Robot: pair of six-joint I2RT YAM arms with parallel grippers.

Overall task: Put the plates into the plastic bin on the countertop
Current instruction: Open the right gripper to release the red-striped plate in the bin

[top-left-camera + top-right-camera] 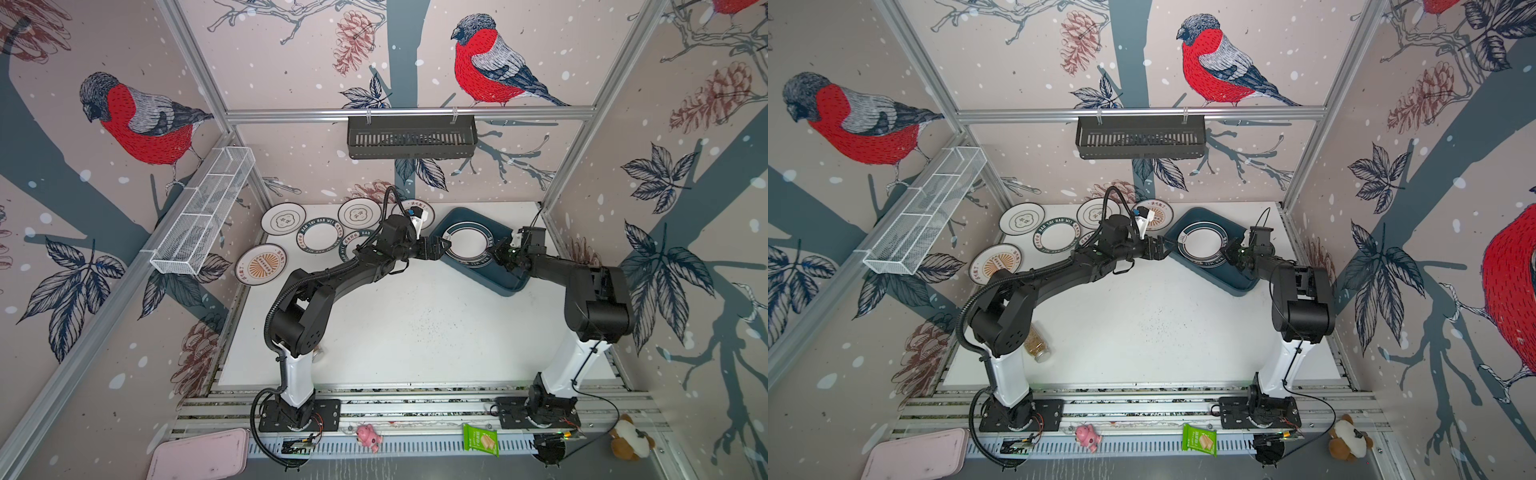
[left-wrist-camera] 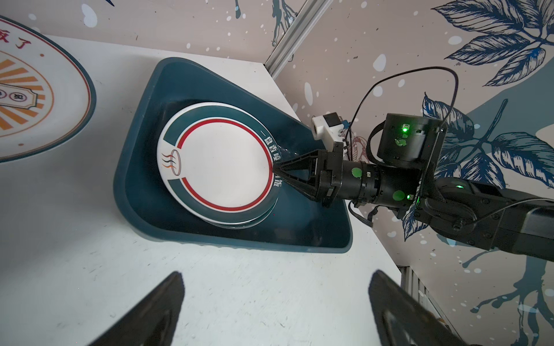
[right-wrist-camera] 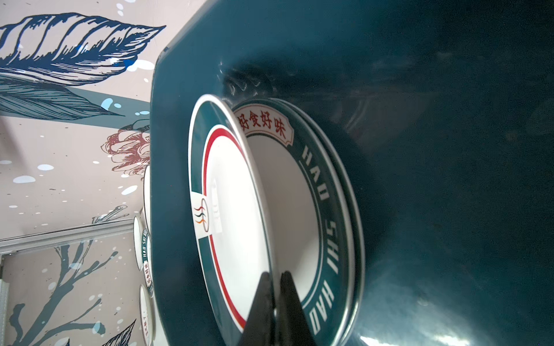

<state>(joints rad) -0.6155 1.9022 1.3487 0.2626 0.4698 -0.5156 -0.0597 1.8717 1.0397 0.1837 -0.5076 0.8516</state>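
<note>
Both top views: left gripper [image 1: 442,249], jaws spread wide and empty, hangs just beside the left corner of the plastic bin [image 1: 451,217]; right gripper [image 1: 497,252], pinched tight on the rim of the top plate [image 1: 467,245], reaches into that bin. Loose plates [image 1: 284,219] with cloud, lettered and sunburst faces lie at the rear left of the countertop [image 1: 415,324]; the teal bin sits rear right, angled. Right wrist view shows the top plate, green-banded and red-ringed, tilted up off a lettered plate [image 3: 287,185] beneath.
</note>
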